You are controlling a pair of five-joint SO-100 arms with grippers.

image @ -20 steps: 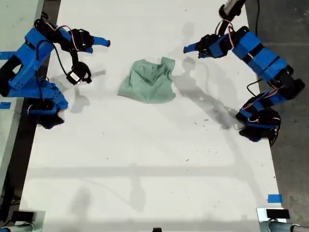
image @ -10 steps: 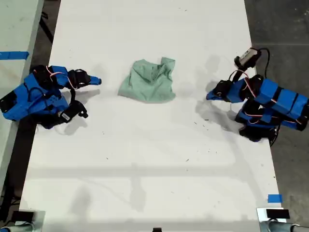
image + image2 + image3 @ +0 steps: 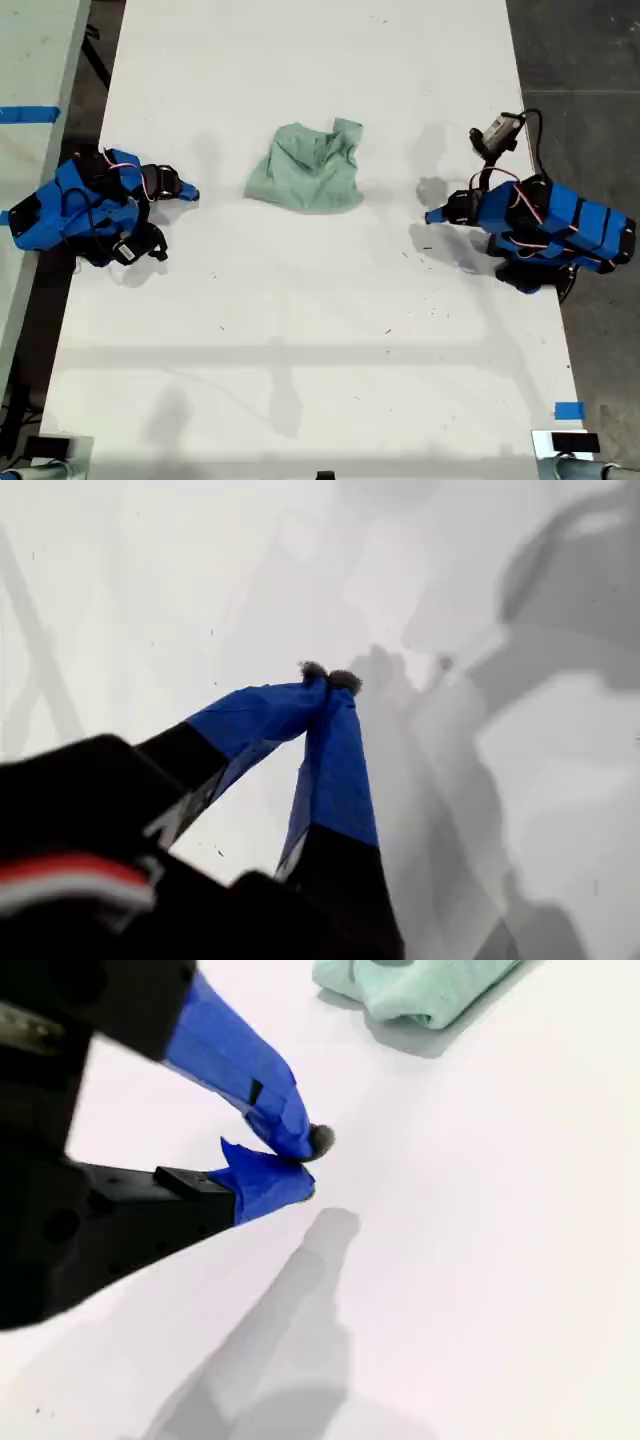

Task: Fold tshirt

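The jaws of my first gripper were pressed tip to tip with nothing between them, and beyond them lay only bare white bench crossed by grey shadows. The jaws of my second gripper were likewise closed on nothing, tips meeting just above the bench. The tshirt showed past them, well apart and out of reach, with clear white surface between. In the exterior view the tshirt sat in the upper centre of the frame as a compact, rumpled mint-green bundle, its edges uneven and a flap bunched at its upper right. One blue arm was tucked low at the left of the frame and another at the right. Each pointed its closed tip inward, and neither touched the cloth. I could not tell from the wrist views which of these was which. Judging by the lie of the cloth, the fold looked rough rather than square. To tidy it well I would have to open a pair of jaws wide before reaching in and come low along the bench toward a free edge. I would pinch only the top layer and draw it flat, not shove the whole bundle sideways.
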